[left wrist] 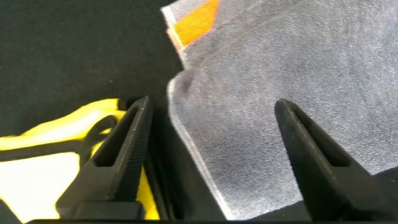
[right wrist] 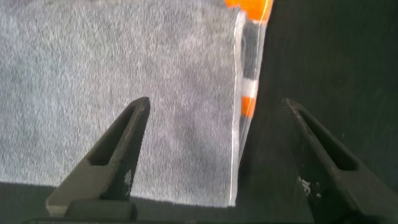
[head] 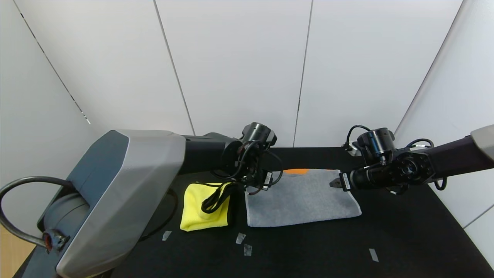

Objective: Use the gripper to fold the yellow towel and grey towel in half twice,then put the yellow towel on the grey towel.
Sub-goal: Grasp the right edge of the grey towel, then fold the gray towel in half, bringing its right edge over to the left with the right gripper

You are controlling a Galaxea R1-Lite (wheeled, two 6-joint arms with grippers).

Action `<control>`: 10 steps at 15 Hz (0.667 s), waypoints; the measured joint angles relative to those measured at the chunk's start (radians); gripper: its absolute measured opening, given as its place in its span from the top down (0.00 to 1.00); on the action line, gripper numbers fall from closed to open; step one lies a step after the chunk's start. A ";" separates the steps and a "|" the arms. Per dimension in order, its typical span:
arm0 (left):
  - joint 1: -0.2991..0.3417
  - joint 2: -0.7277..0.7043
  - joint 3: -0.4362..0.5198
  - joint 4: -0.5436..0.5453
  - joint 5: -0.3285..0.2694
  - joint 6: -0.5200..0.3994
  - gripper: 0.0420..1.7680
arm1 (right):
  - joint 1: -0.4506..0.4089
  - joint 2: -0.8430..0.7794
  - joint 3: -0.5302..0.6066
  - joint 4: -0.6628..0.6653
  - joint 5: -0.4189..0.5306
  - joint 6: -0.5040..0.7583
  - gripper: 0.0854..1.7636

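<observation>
From my station I saw one grey towel (head: 301, 199) lying flat near the middle of the black surface (head: 405, 235), folded into a rectangle whose long axis ran from my left to my right. An orange stripe (head: 296, 171) peeked out along its far edge, toward the left corner. In the right wrist view the orange and white stripes showed at the towel's layered side edge.

One yellow towel (head: 197, 212) lay just beside it on the left, apart from it by a thin strip of black surface, folded into a smaller, nearly square bundle with its black edging along the side facing the grey one.

The left tool (left wrist: 211, 155) hung over the grey towel's far left corner, fingers spread wide and gripping nothing, one over the dark gap beside the yellow towel, the other over grey cloth. The right tool (right wrist: 217, 155) hung over the towel's right edge, likewise spread and empty.

Four small pieces of tape (head: 240, 238) marked the near surface.
</observation>
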 joint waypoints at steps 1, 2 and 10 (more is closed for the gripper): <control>-0.001 -0.010 0.006 0.001 0.001 0.000 0.18 | 0.001 -0.005 0.007 0.013 0.001 0.000 0.13; -0.002 -0.020 0.015 0.001 0.001 0.000 0.16 | 0.002 -0.007 0.009 0.037 0.001 0.000 0.12; -0.002 -0.099 0.121 0.000 0.001 0.003 0.08 | -0.001 0.043 -0.015 0.090 0.017 0.023 0.06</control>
